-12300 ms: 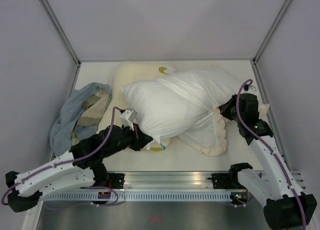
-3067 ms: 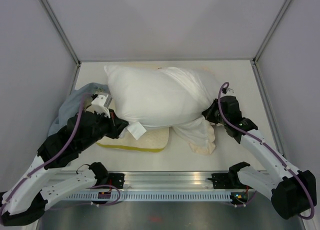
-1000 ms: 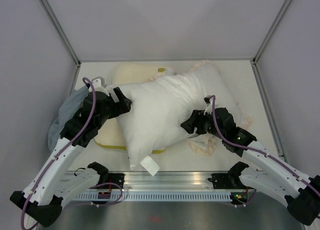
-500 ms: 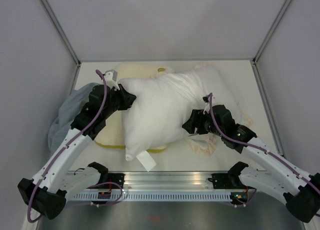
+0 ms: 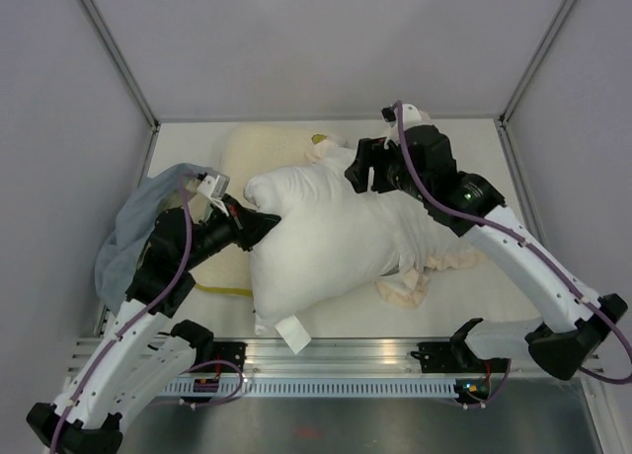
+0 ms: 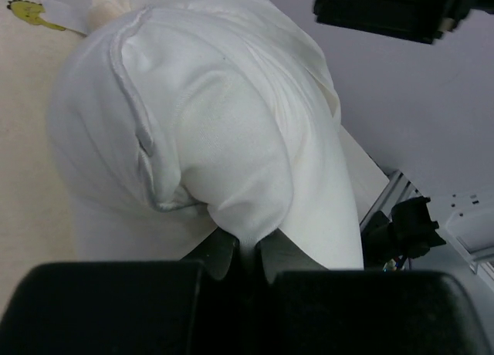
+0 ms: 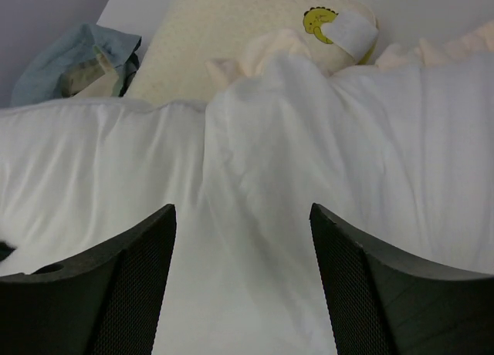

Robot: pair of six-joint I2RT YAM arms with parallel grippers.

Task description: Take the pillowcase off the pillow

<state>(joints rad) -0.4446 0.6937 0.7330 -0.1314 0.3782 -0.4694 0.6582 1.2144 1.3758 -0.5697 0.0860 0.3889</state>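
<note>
The white pillow (image 5: 326, 242) lies slantwise across the middle of the table, its label (image 5: 293, 333) at the near corner. My left gripper (image 5: 265, 220) is shut on a fold of the pillow's left corner (image 6: 231, 177), pinched between both fingers (image 6: 247, 243). The pillowcase shows as cream cloth with a ruffled frill (image 5: 423, 274) at the pillow's right end, and frill (image 7: 258, 52) also peeks out at the far side. My right gripper (image 5: 357, 168) hangs open over the pillow's far edge, its fingers (image 7: 139, 247) spread above a seam (image 7: 204, 139) with nothing between them.
A flat cream-yellow pillow (image 5: 259, 148) with a yellow dinosaur tag (image 7: 320, 19) lies under the white one at the far left. A blue-grey and beige cloth (image 5: 138, 222) is heaped by the left wall. The arms' rail (image 5: 326, 360) runs along the near edge.
My left gripper went from open to shut on the pillow's left corner and drew back toward me. The right arm swung from the pillow's near right side to its far edge, still open.
</note>
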